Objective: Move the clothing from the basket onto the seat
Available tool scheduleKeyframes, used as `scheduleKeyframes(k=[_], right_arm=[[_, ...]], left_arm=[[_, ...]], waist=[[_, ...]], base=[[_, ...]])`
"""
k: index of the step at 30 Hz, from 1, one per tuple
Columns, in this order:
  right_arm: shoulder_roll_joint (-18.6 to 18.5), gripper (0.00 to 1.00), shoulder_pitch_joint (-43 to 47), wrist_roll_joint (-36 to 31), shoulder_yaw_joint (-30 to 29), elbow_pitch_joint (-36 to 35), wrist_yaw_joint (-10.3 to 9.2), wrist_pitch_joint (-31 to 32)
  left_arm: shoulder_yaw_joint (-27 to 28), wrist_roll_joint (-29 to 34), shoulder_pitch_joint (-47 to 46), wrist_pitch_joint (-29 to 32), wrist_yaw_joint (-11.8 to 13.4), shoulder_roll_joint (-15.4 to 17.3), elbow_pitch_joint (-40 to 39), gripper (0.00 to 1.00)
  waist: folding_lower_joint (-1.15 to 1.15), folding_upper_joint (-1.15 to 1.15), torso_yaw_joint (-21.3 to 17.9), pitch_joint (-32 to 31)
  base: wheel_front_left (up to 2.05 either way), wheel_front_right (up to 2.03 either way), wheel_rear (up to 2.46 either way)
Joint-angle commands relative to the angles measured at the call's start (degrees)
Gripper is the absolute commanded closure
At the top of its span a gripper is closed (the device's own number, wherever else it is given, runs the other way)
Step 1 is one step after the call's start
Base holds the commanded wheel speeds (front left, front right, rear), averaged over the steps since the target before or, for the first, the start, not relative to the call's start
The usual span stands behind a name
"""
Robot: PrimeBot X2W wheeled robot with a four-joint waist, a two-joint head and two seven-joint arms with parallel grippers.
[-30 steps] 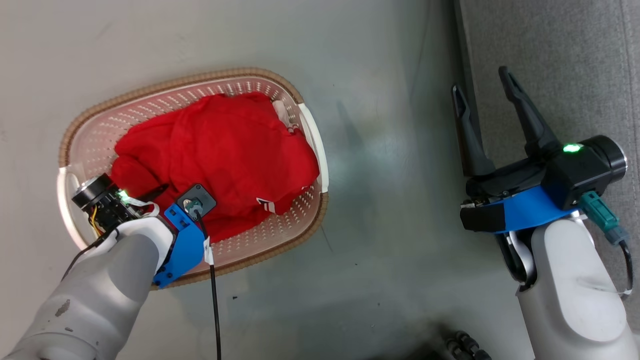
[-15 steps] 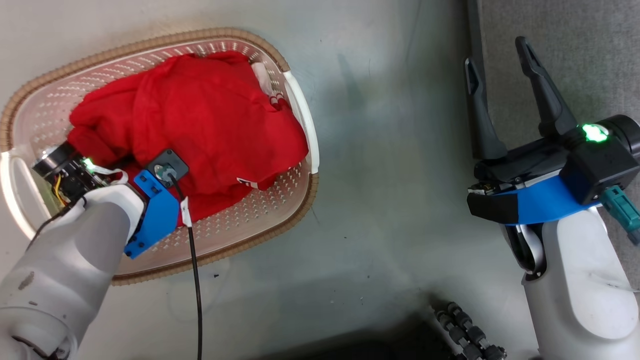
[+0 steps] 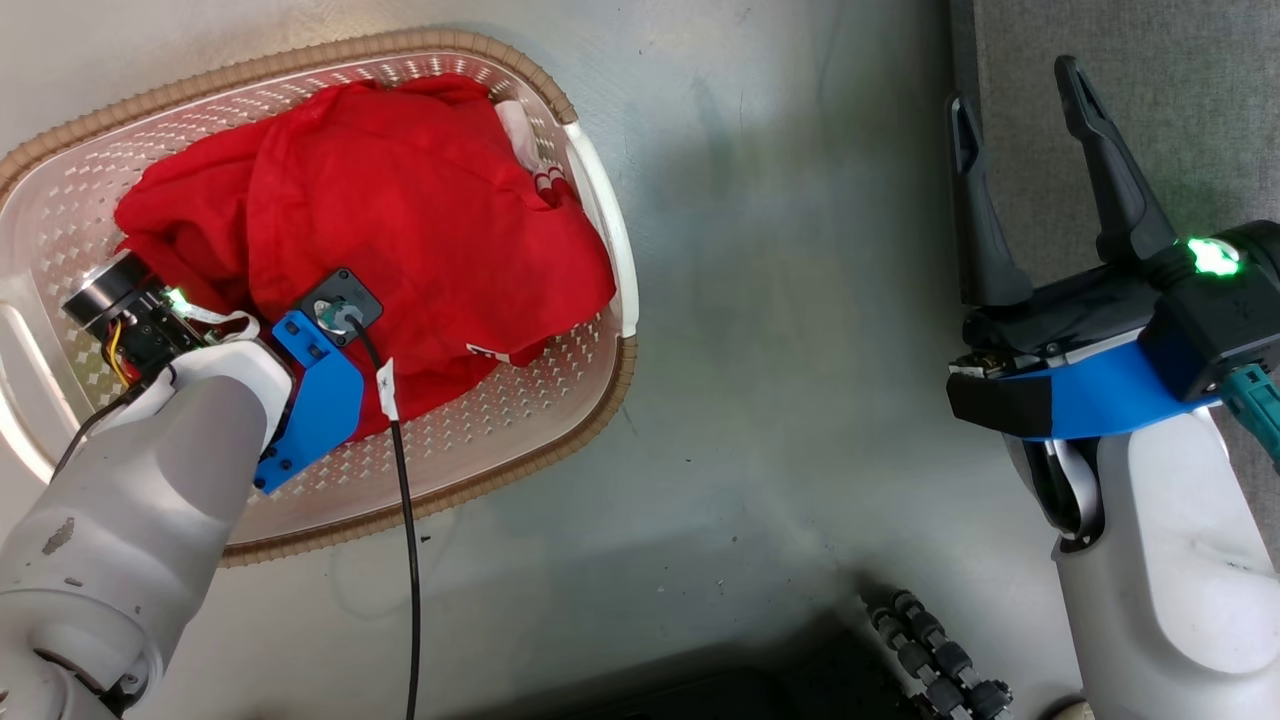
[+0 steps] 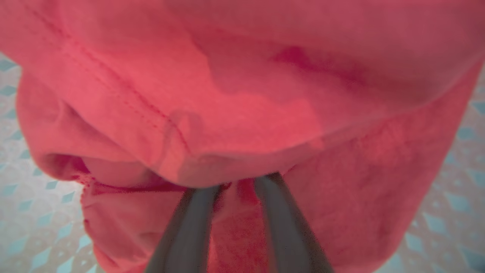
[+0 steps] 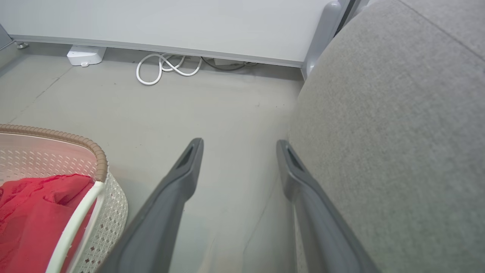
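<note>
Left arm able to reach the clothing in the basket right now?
Likely yes: the left gripper is inside the basket, its fingers pushed into the clothing with a fold over their tips. Nothing blocks it; whether it grips, I cannot tell.

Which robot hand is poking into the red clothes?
The left gripper: its fingers are pushed in under a fold of the red clothing in the basket. The right gripper hangs open above the floor, beside the grey seat.
</note>
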Motion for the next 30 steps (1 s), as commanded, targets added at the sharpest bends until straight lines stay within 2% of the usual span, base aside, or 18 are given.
scheduleKeyframes(k=[1, 15, 30], right_arm=[[0.2, 0.00, -0.8, -0.2, -0.2, -0.2, 0.01, -0.2], [-0.6, 0.00, 0.0, -0.4, -1.3, 1.1, 0.01, -0.2], [-2.6, 0.00, 3.4, -0.6, -2.3, 3.2, 0.01, -0.2]], left_arm=[[-0.3, 0.1, -0.7, 0.2, 0.0, 0.0, 0.1, 1.00], [-0.9, -2.9, 1.2, -2.4, 0.0, -2.0, -0.3, 1.00], [-1.2, -7.5, 4.7, -9.4, 0.0, -7.5, -2.1, 1.00]], waist=[[0.00, 0.00, 0.1, 0.0], [0.00, 0.00, 2.1, -4.1], [0.00, 0.00, 7.4, -15.2]], base=[[0.00, 0.00, 0.00], [0.00, 0.00, 0.00], [0.00, 0.00, 0.00]])
